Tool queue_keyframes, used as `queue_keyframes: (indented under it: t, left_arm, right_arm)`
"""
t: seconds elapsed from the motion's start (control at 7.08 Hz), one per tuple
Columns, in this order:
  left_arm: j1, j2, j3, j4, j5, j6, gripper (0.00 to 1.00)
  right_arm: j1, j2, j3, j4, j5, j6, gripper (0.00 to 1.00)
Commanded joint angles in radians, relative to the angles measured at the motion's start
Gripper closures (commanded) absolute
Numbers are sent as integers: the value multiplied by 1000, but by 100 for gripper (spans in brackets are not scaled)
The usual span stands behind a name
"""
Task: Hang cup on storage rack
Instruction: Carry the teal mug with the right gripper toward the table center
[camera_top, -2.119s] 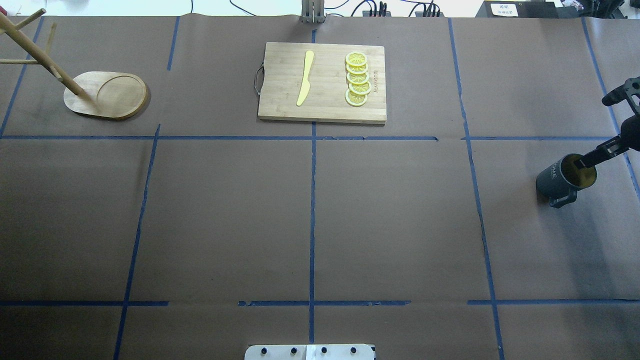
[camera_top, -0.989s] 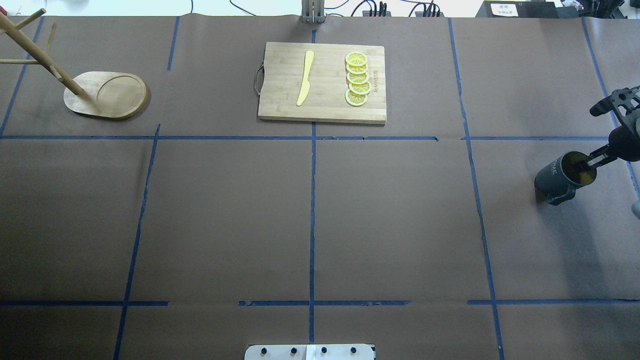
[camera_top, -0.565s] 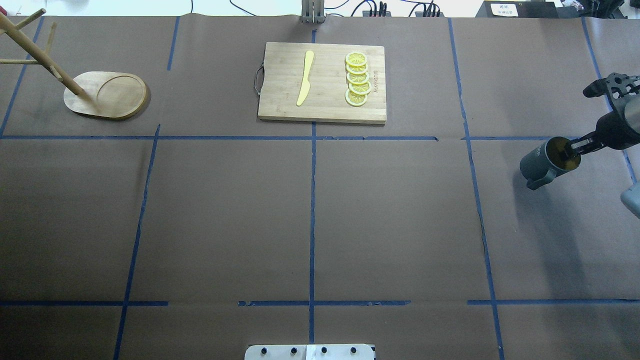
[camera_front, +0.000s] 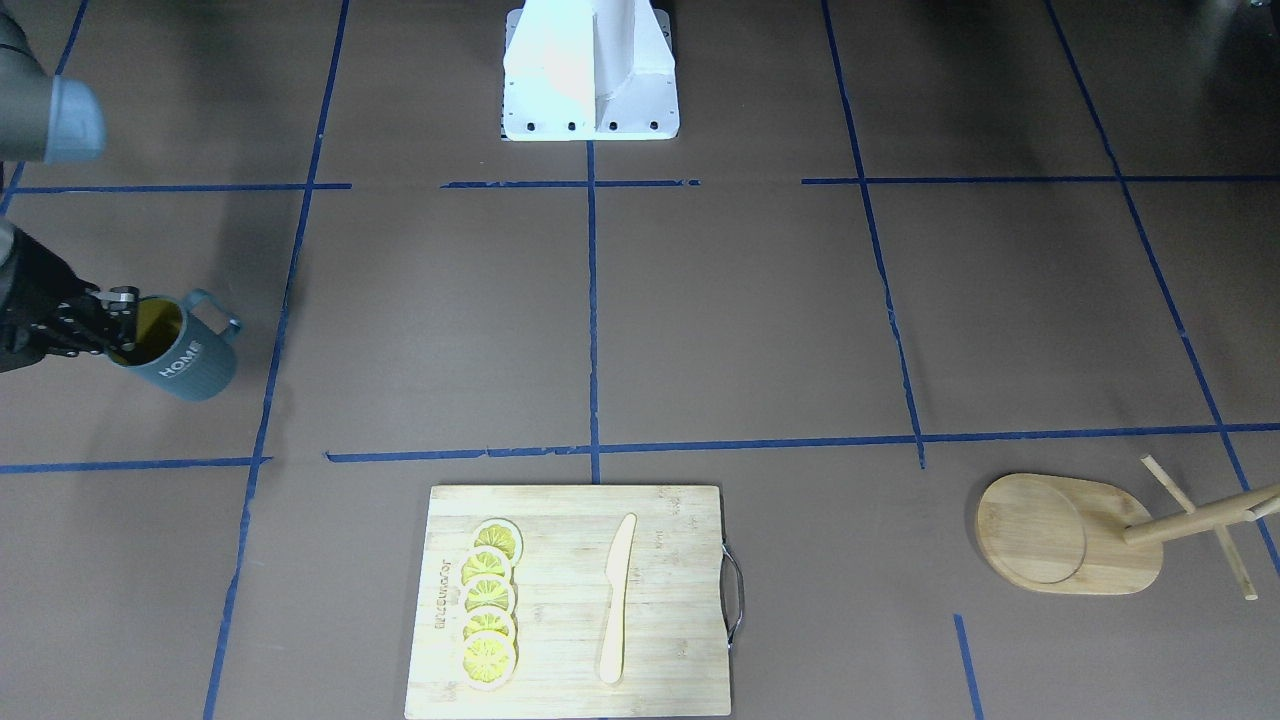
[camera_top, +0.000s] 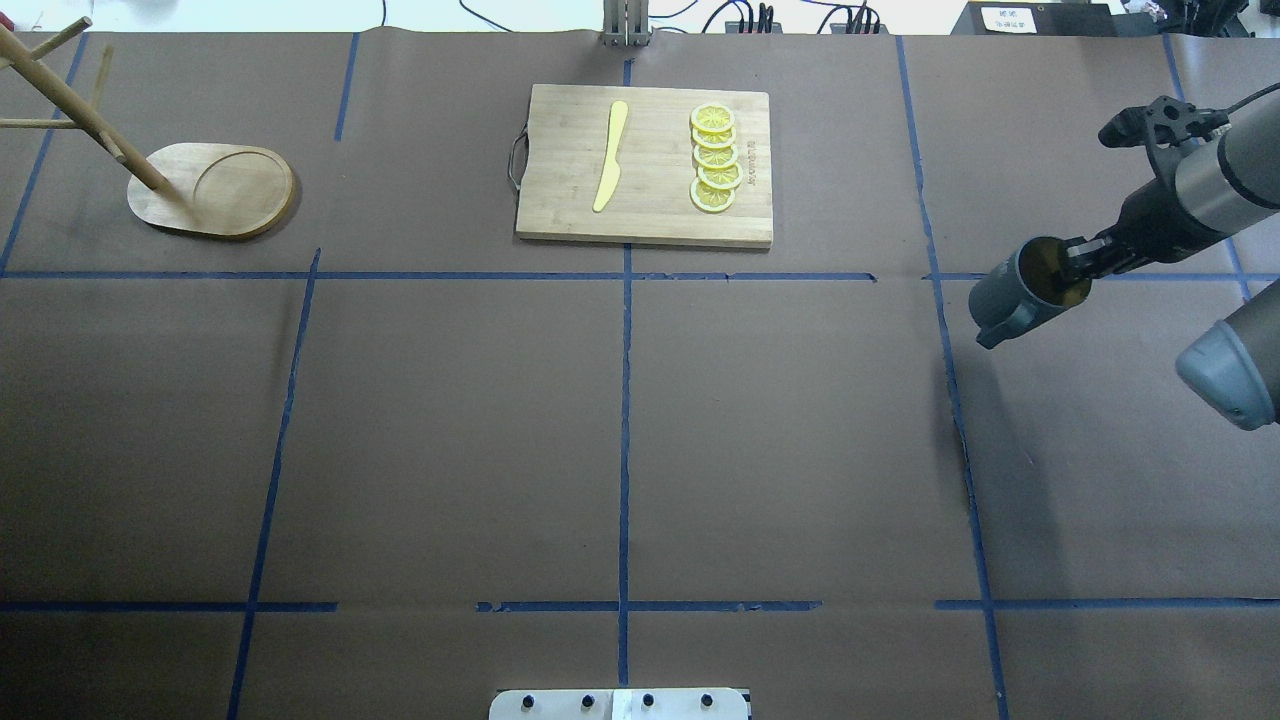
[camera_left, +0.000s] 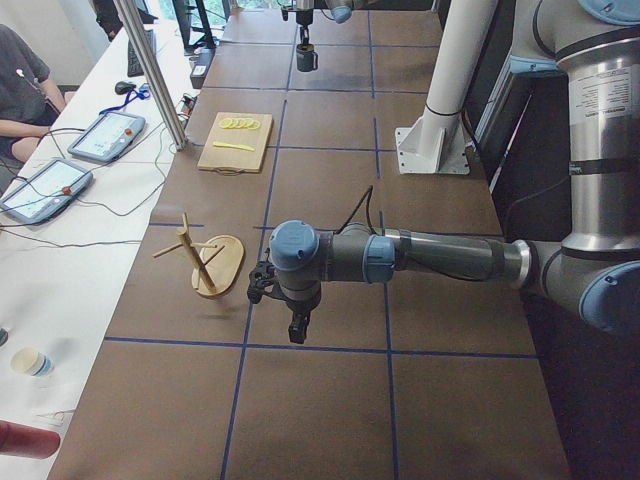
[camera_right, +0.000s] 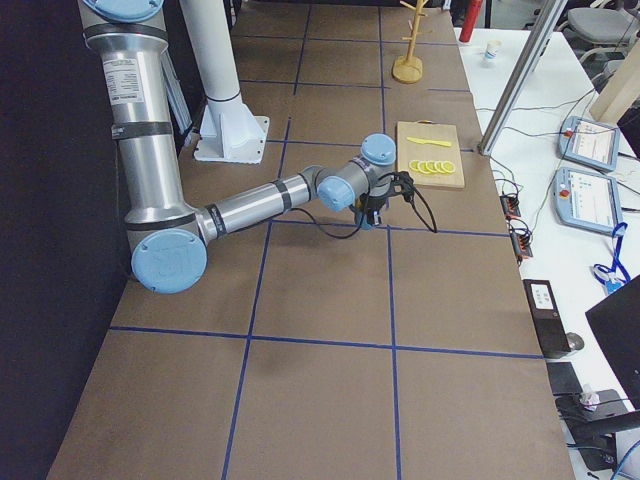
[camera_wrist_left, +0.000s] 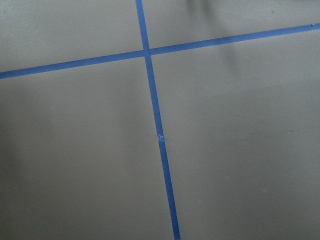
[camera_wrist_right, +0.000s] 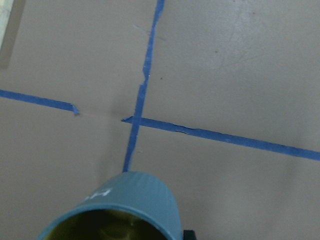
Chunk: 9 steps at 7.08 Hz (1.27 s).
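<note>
The dark teal-grey cup (camera_top: 1012, 297) with its yellow inside hangs tilted above the table at the right. My right gripper (camera_top: 1078, 264) is shut on its rim, one finger inside the cup. The cup (camera_front: 186, 361) shows "HOME" in the front view, handle toward the robot, held by the right gripper (camera_front: 112, 312). Its rim fills the bottom of the right wrist view (camera_wrist_right: 125, 210). The bamboo storage rack (camera_top: 212, 190) stands at the far left of the table, at the lower right in the front view (camera_front: 1065, 535). My left gripper (camera_left: 297, 328) hovers over the table near the rack (camera_left: 205, 268); I cannot tell if it is open.
A bamboo cutting board (camera_top: 645, 165) with a yellow knife (camera_top: 610, 155) and lemon slices (camera_top: 715, 160) lies at the far middle. The robot base (camera_front: 590, 70) is at the near middle. Blue tape lines cross the brown table cover.
My right gripper has lifted the cup off the table and carried it leftward and toward the far side. The rack and cutting board have not moved.
</note>
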Motion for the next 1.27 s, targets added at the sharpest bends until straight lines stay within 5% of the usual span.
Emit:
queue_keyframes:
  t: [0.0,0.85,1.13]
  left_arm:
    - [1,-1,0,-3,-1,0,0]
    - [1,-3,-4,-8,1,-2,0]
    - [3,-3,0,-8,1,-2,0]
  right_arm:
    - [-123,107,11,-21,-56,237,100]
    - [-415,464,-1,-355,-326,567,100]
    - [-483,594,-108,-365,-377,731,100]
